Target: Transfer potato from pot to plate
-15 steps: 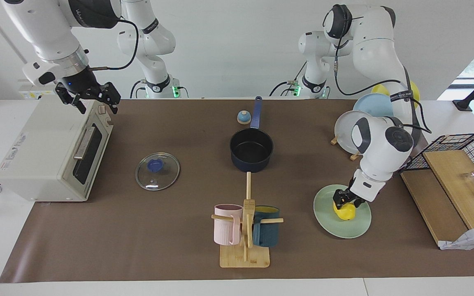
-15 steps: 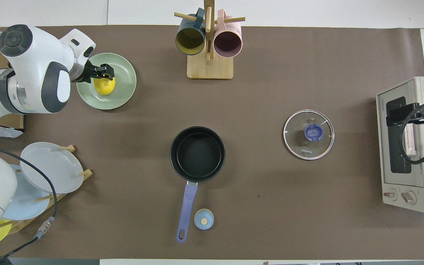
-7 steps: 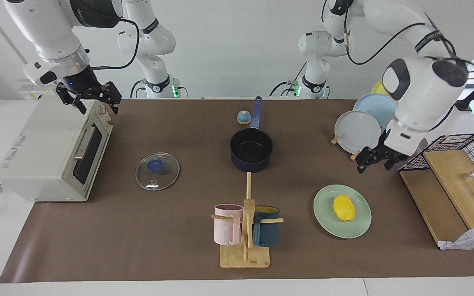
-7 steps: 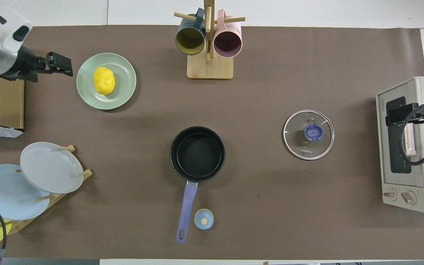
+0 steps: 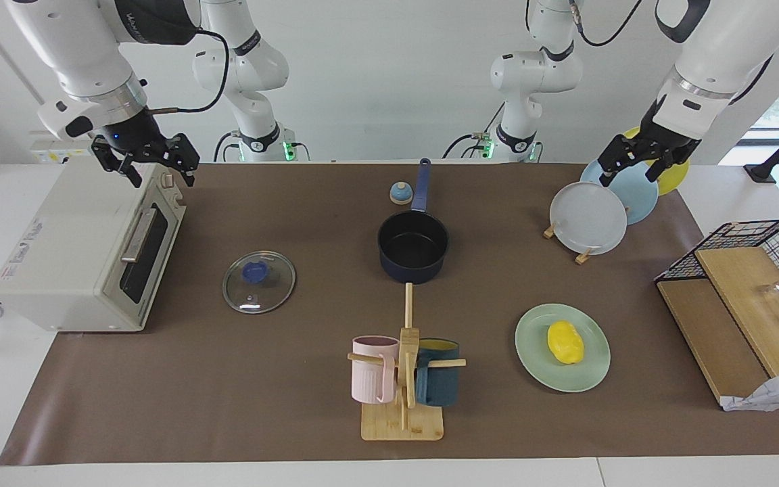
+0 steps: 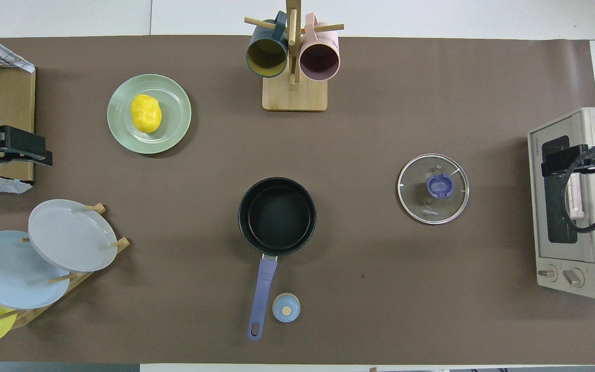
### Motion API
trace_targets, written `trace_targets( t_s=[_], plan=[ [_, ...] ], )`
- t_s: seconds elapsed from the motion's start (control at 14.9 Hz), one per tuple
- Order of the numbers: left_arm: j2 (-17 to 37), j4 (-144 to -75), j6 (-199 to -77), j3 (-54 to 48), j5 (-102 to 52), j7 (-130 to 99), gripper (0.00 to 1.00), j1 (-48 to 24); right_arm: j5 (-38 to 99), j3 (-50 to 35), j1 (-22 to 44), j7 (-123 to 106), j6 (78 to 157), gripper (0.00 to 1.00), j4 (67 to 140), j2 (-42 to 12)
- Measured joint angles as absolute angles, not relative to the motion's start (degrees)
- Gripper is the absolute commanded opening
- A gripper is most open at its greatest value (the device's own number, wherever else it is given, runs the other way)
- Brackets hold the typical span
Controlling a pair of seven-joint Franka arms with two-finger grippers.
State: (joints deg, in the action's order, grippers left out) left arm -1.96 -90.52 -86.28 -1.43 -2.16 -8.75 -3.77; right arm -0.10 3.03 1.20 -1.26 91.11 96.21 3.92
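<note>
The yellow potato [image 5: 565, 341] lies on the mint-green plate [image 5: 531, 355] toward the left arm's end of the table; it also shows on the plate [image 6: 176, 121] in the overhead view [image 6: 146, 113]. The navy pot [image 5: 413, 247] stands empty mid-table, its blue handle pointing toward the robots; the overhead view shows its black inside [image 6: 277, 216]. My left gripper [image 5: 641, 162] is open and empty, high in the air near the plate rack, well away from the potato. My right gripper [image 5: 159, 172] is open and waits over the toaster oven.
A glass lid [image 5: 259, 281] lies between pot and toaster oven [image 5: 85, 250]. A mug rack [image 5: 403, 379] with pink and dark blue mugs stands farther from the robots than the pot. A rack holds grey-white, light blue and yellow plates [image 5: 589, 218]. A small blue bell [image 5: 400, 193] sits beside the handle. A wire basket and wooden boards [image 5: 748, 270] lie at the left arm's end.
My left gripper let go of the potato on the mint-green plate, rose and drew back toward the plate rack. The potato stays on the plate. The right arm has not moved.
</note>
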Motion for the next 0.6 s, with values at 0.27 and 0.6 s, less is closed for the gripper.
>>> trace_targets(
  t_s=[0.27,0.6],
  plan=[
    [-3.2,-94.2,-86.3,-1.6,-2.2,-8.7,1.00,-4.3,-0.1,3.0,1.2,-1.3,91.1,1.00,96.2,3.9],
    [-2.1,-90.5,-86.2,-0.1,-2.2,-8.6,1.00,-5.8,-0.1,3.0,1.2,-1.3,91.1,1.00,96.2,3.9]
  ],
)
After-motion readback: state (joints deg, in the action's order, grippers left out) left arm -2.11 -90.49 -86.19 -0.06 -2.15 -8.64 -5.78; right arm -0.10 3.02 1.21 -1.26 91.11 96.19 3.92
